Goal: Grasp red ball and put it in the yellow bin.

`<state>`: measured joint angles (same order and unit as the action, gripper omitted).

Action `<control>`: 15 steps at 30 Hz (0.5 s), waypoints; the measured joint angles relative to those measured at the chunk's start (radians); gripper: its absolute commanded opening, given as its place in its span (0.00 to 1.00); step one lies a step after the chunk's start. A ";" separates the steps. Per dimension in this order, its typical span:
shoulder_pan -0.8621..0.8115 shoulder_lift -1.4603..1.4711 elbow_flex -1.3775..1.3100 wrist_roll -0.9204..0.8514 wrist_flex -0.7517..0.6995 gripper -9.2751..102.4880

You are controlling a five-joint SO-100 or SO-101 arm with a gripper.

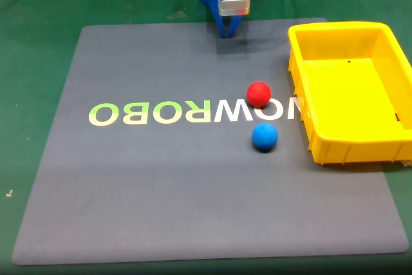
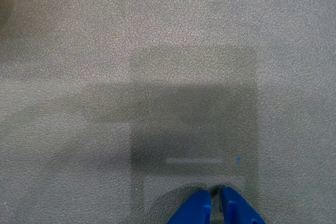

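Wrist view is showing the gripper (image 2: pixel 215 199) tips seemingly pinched nearly together over the grey mat (image 2: pixel 157 51), holding nothing; red ball (image 1: pixel 259 93) is sitting near the bin (image 1: pixel 322 140).

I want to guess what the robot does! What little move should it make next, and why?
Probably swing the blue two-finger gripper out toward the small matte red ball, opening its fingers on the way. In the fixed view the gripper sits at the far edge of the grey mat, apart from the ball, and the wrist view shows its fingers nearly together over bare mat.
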<state>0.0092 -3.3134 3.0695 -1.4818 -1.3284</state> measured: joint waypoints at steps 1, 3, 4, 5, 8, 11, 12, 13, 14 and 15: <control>0.000 0.000 0.000 0.000 0.000 0.08; 0.000 0.000 0.000 0.000 0.000 0.08; 0.000 0.000 0.000 0.000 0.000 0.08; -0.002 0.000 0.000 0.000 0.000 0.08; -0.002 0.000 0.000 0.000 0.000 0.08; -0.002 0.000 0.000 -0.006 0.000 0.08; -0.002 0.000 0.000 -0.009 0.000 0.08; -0.002 0.000 0.000 -0.012 0.000 0.08; -0.002 0.000 0.000 -0.012 0.000 0.08; -0.002 0.000 0.000 -0.012 0.000 0.08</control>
<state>0.0077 -3.3134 3.0695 -1.4941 -1.3284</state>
